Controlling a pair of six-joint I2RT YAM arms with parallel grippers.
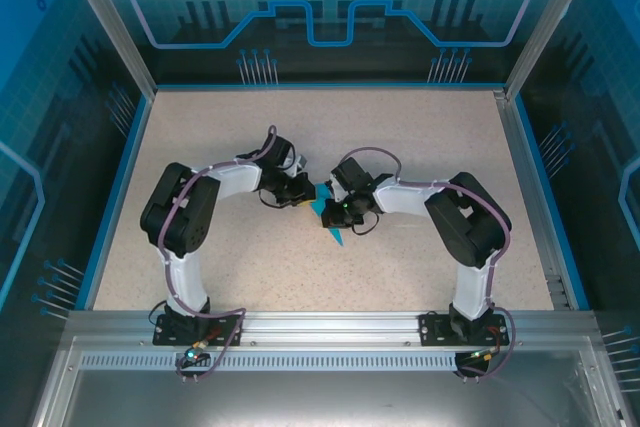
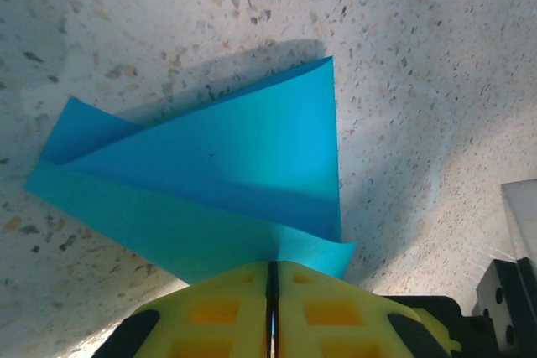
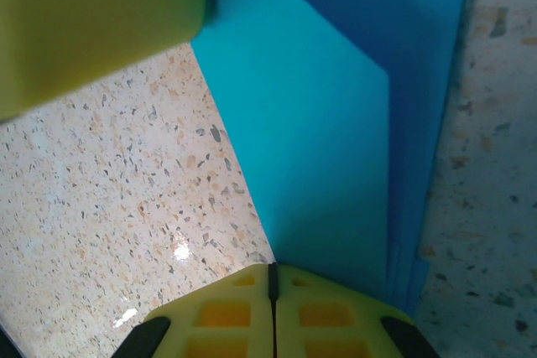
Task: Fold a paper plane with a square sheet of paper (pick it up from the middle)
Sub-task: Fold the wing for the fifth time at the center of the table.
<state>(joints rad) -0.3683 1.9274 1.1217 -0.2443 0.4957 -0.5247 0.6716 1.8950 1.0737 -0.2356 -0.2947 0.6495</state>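
Paper plane [image 2: 210,173] — light, flimsy — lies under the tips of left gripper [image 2: 272,272] and right gripper [image 3: 272,274].

White-and-black arms [image 1: 186,269], purple cables [image 1: 371,152], blocky yellow fingers [image 2: 220,311].

Centre of frame: left gripper [image 1: 299,193] and right gripper [image 1: 337,209], meeting at the paper plane [image 1: 324,204], bar passage; surrounding table [image 1: 250,292] lies open.
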